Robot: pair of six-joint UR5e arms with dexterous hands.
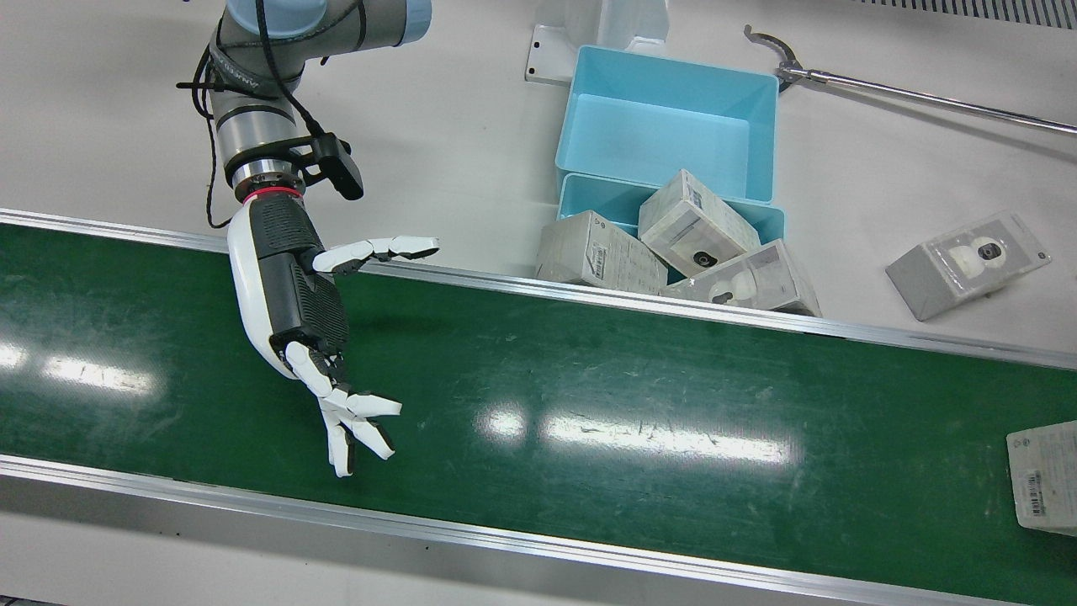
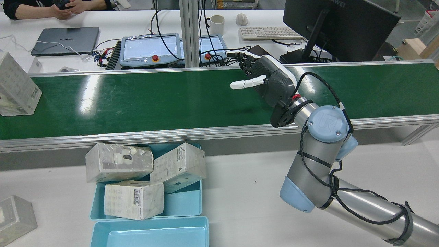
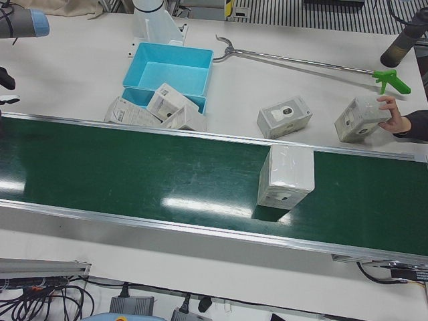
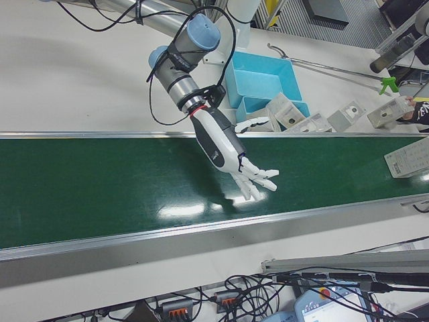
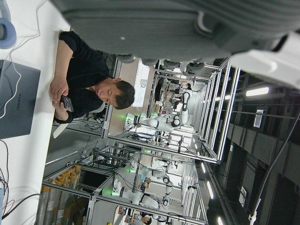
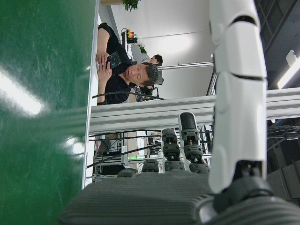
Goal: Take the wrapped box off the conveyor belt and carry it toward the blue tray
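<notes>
Front view: the right hand [image 1: 290, 290] reaches out over the glossy green conveyor belt [image 1: 589, 370], palm empty, white fingers [image 1: 358, 421] spread apart and its thumb stretched toward the belt's far rail. The wrapped box [image 1: 1046, 477] shows only partly at the picture's right edge, well apart from the hand. Two light blue plastic trays [image 1: 669, 126] sit beyond the belt, the nearer one with three film-wrapped boxes [image 1: 694, 223] heaped on it.

Rear view: the right arm bends up from the lower right; the hand [image 2: 264, 77] hangs above the belt [image 2: 154, 99] with fingers extended and nothing held. The wrapped box [image 2: 15, 85] stands on the belt at the far left.

Left-front view: the wrapped box [image 3: 286, 177], a shiny upright block, stands alone on the belt [image 3: 134, 174], right of centre.

Right-front view: the hand [image 4: 234, 151] slopes down toward the belt, fingers fanned; the box [image 4: 409, 159] is at the right edge.

Left hand view: only the left hand's ribbed grey body [image 5: 187, 23], finger knuckles and part of its white thumb are visible; whether it is open or closed cannot be told.

Right hand view: a straight white finger [image 6: 236, 93] beside the green belt [image 6: 42, 93].
</notes>
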